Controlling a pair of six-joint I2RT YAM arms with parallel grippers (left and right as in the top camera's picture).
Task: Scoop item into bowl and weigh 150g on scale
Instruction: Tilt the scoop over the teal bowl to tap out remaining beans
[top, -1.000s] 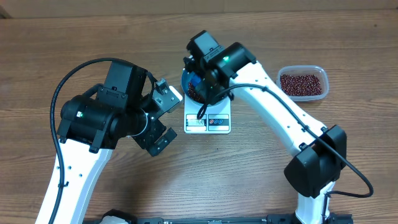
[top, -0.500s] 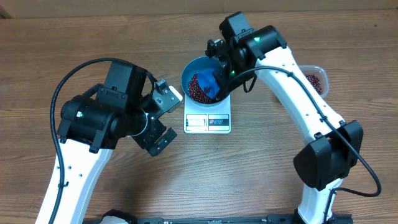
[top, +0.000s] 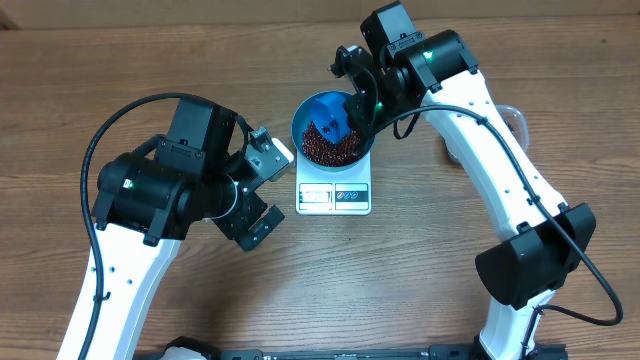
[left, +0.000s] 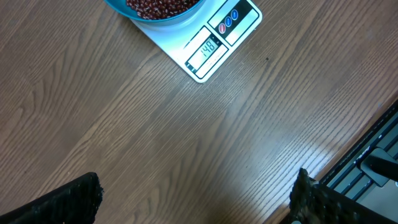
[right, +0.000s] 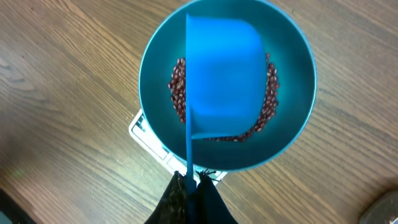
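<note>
Right tool (right: 191, 186), pinching the tilted scoop (right: 224, 74) over the bowl (right: 298, 118), has next to no beans left to dump; left tool (top: 265, 190) gaping.

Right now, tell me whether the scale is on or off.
On. The scale shows digits on its display, the bowl resting on it.

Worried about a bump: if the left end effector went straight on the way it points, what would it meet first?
Probably the bare wooden table, short of the scale. The open left end effector points down at the wood; depth is hard to judge.
</note>
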